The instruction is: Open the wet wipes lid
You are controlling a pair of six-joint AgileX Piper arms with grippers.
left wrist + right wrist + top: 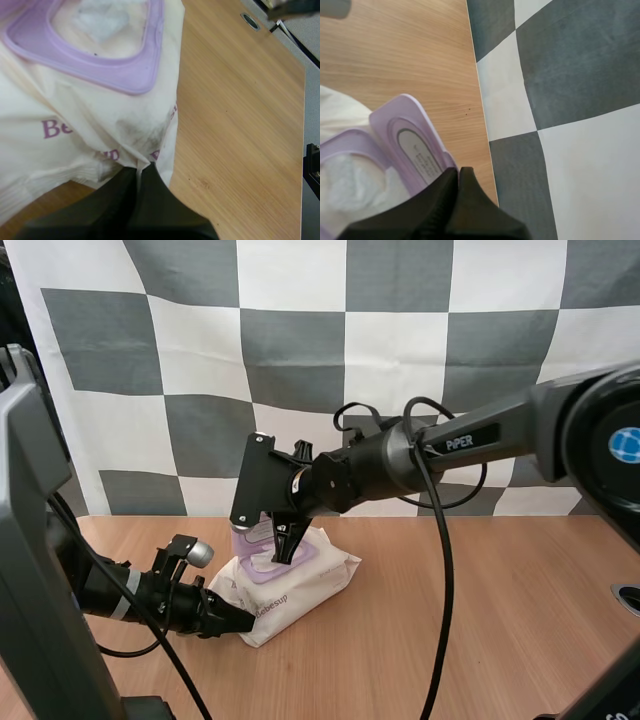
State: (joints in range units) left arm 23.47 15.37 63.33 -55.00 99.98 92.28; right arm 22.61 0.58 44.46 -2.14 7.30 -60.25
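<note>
- nearest to me, low at the left, the black two-fingered left claw (240, 621) lies close over the light wooden tabletop (480, 610), reaching in from the left.
- its fingers are closed on the near edge of the soft white pack of wet wipes (300, 585). in the left wrist view a fold of the wrapper sits pinched between the two tips.
- the pack of wet wipes, with purple lettering on its wrapper, lies flat on the tabletop left of the middle, with one corner turned towards the left claw. the wrapper is puckered and a little smudged just beyond the tips.
- on top of the pack sits a lilac plastic frame (125, 82) round the opening, and a crumpled white wipe (100, 20) shows inside it.
- the lilac plastic flip lid (250, 536) is open. it stands up from the far side of the frame, and the right wrist view shows its inner face, with a grey-rimmed oval seal.
- the black right claw (287, 548) hangs point-down from the arm that reaches in from the right. it is over the frame and just beside the raised lid.
- its fingers are pressed together into one dark wedge with nothing between them. the tips are at the lid's edge, and i cannot tell whether they touch it.
</note>
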